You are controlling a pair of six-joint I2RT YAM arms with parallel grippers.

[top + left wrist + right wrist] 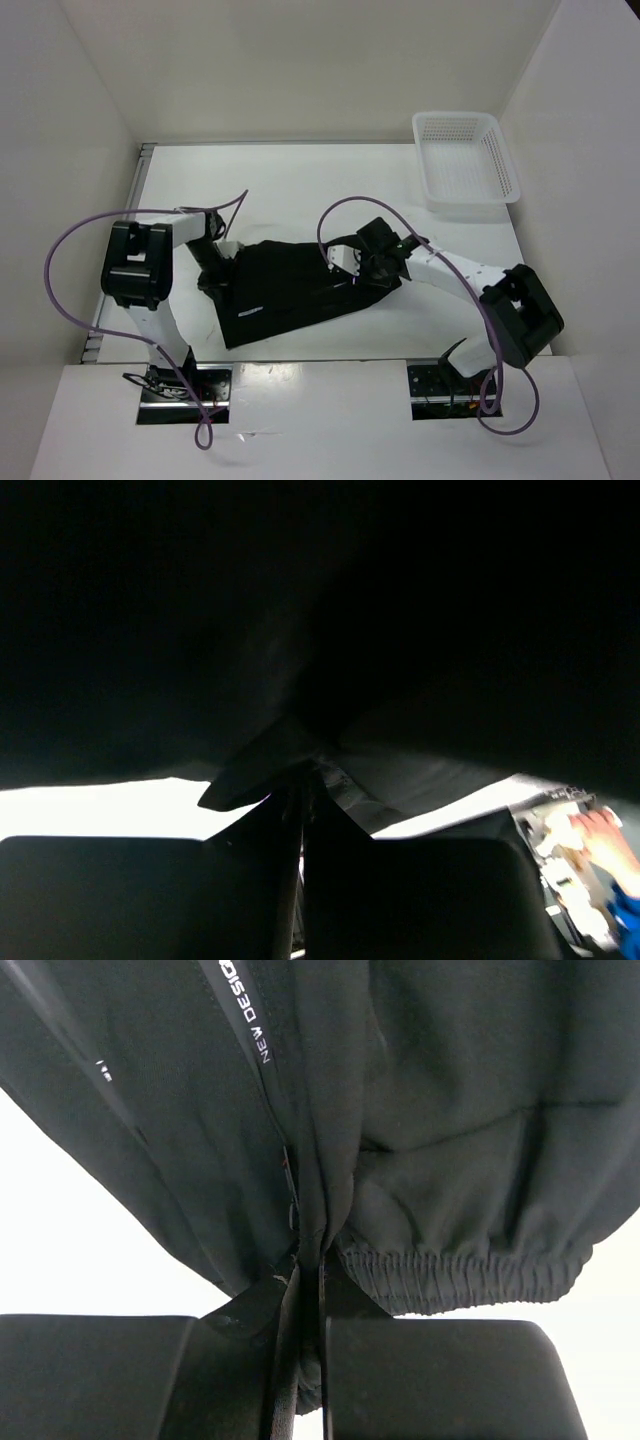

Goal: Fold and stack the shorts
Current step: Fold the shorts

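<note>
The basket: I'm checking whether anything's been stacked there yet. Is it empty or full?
Empty: the top view shows only bare white mesh inside the basket; the shorts lie outside it.

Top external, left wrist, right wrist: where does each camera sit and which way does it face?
Top external: above, behind the bases, looking down on table, shorts, basket; left arm and right arm show.
Left wrist: on the left arm, looking along the left end effector, shut on the shorts.
Right wrist: likewise along the right end effector, also gripping them.
All share the shorts.
</note>
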